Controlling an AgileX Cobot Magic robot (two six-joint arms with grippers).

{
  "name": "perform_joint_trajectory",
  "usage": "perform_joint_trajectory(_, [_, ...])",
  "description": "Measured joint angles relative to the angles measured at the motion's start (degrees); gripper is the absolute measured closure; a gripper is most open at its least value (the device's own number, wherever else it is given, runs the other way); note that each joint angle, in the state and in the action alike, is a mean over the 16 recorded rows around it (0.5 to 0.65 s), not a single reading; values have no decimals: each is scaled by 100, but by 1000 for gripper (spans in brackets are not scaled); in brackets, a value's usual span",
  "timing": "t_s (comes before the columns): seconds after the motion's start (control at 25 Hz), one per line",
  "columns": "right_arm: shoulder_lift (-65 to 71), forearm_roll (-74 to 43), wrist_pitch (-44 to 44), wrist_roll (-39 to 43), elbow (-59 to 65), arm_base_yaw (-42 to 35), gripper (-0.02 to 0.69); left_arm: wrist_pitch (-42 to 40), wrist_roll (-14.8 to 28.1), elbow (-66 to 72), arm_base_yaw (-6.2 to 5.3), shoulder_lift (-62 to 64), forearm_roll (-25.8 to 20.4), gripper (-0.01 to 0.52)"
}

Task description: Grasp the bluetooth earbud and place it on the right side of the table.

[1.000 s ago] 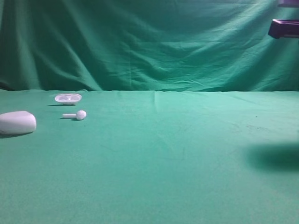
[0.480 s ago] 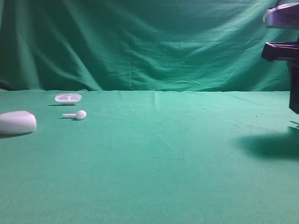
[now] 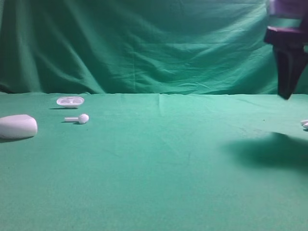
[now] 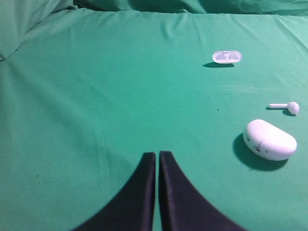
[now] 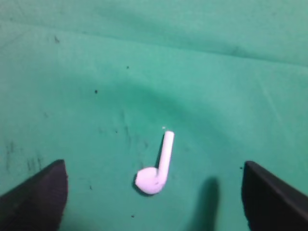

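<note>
Green table (image 3: pixel 159 159) holds two earbuds; right claw (image 5: pixel 154 192) spread, left claw (image 4: pixel 157 159) closed.

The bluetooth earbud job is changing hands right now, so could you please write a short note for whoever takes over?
Left gripper: shut, empty, hovering over the table at its left side.
Right gripper: open, empty, above the bluetooth earbud, which lies loose on the cloth between its fingertips.
The earbud sits at the table's far right edge.
Done: earbud is on the right side.
Left: apparently nothing but clearing the arm.
</note>
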Motion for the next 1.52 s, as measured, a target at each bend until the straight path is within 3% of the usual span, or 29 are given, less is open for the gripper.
perform_joint_trajectory(0.4, [-718, 362, 1612, 152, -911, 0, 570, 0, 0, 0, 0, 0, 0, 514])
perform_joint_trajectory(0.52, [-1190, 460, 1991, 161, -1032, 0, 641, 0, 0, 0, 0, 0, 0, 514])
perform_joint_trajectory(0.96, [-3630, 539, 2623, 157, -629, 0, 665, 0, 0, 0, 0, 0, 0, 514])
perform_joint_trajectory(1.52, [-7048, 551, 2217, 191, 852, 0, 665, 0, 0, 0, 0, 0, 0, 514])
